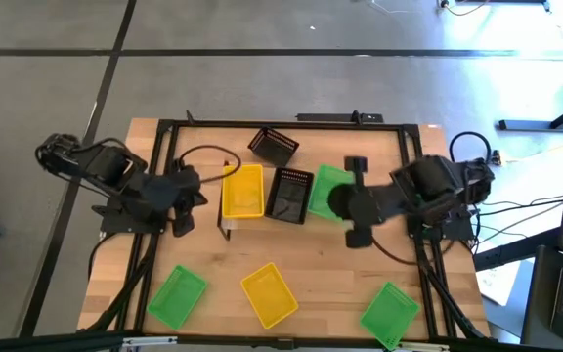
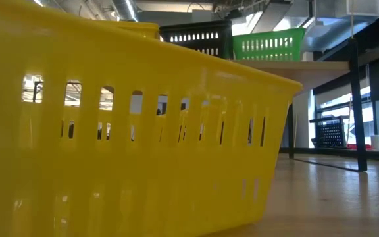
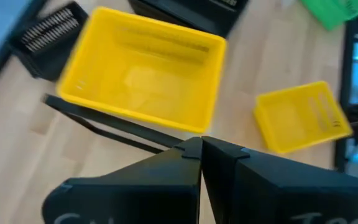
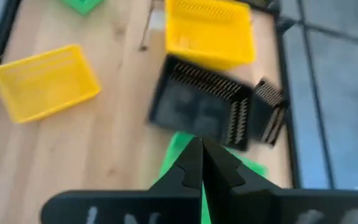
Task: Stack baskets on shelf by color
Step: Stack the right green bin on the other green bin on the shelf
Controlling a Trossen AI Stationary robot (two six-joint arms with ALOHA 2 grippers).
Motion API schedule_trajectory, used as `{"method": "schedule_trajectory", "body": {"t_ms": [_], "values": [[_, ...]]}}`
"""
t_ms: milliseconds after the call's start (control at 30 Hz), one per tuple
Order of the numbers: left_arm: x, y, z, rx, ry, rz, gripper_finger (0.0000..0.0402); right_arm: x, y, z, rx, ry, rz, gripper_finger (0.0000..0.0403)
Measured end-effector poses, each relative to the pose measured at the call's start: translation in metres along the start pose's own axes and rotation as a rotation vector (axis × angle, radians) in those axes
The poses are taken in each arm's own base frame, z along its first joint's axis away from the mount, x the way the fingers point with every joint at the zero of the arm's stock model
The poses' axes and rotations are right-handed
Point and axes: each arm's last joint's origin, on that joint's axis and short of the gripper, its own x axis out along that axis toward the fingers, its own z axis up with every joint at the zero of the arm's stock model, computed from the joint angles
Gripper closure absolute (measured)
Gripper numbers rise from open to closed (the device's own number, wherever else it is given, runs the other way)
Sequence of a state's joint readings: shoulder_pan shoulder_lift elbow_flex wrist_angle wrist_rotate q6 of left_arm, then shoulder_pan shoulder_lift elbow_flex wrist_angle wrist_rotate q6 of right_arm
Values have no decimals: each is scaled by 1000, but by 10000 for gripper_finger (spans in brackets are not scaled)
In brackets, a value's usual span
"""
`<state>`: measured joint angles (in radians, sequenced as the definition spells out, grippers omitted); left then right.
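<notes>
From above, three small slotted plastic baskets sit side by side on my low light-wood shelf point(image 1: 225, 227) at the middle of the frame: a yellow shelf basket point(image 1: 243, 190), a black shelf basket point(image 1: 290, 194) to its right, and a green shelf basket point(image 1: 326, 188) right of that, partly under my right arm. So each colour has its starting basket in place — that much looks done. Left over, by my judgement, are four: a tipped black basket point(image 1: 274, 146) lying on the tabletop just above the shelf row, a loose green basket point(image 1: 178, 295) at lower left, a loose yellow basket point(image 1: 269, 293) at lower centre, and a second green basket point(image 1: 390, 314) at lower right. None is stacked yet, so roughly half the work remains. My left gripper point(image 3: 201, 152) hangs just left of the yellow shelf basket, its two dark fingers pressed together with nothing between them. My right gripper point(image 4: 200, 163) hovers over the green shelf basket — likewise closed tight and empty. The low view is mostly filled by the loose yellow basket's slotted wall.
</notes>
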<state>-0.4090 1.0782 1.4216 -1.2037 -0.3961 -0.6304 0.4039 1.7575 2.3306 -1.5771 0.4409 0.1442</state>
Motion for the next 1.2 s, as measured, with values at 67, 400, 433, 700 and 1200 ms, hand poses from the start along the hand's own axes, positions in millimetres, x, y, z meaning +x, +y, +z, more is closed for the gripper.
{"method": "schedule_trajectory", "body": {"t_ms": [67, 400, 433, 700, 1200], "values": [[-2, -5, -4, -34, 6, -28, 401, -7, 9, -1, 29, -18, 45, 403], [-8, -32, -19, -169, 48, -115, 401, -38, 56, -16, 2, -7, 343, 403], [-7, -34, -21, -186, 48, -114, 401, -41, 60, -17, 0, -7, 355, 403], [-4, -58, -35, -337, 101, -124, 401, -56, 83, -27, 45, 10, 424, 403], [21, -134, -86, -390, 422, -182, 401, -57, 93, -24, 321, -24, 349, 403]]}}
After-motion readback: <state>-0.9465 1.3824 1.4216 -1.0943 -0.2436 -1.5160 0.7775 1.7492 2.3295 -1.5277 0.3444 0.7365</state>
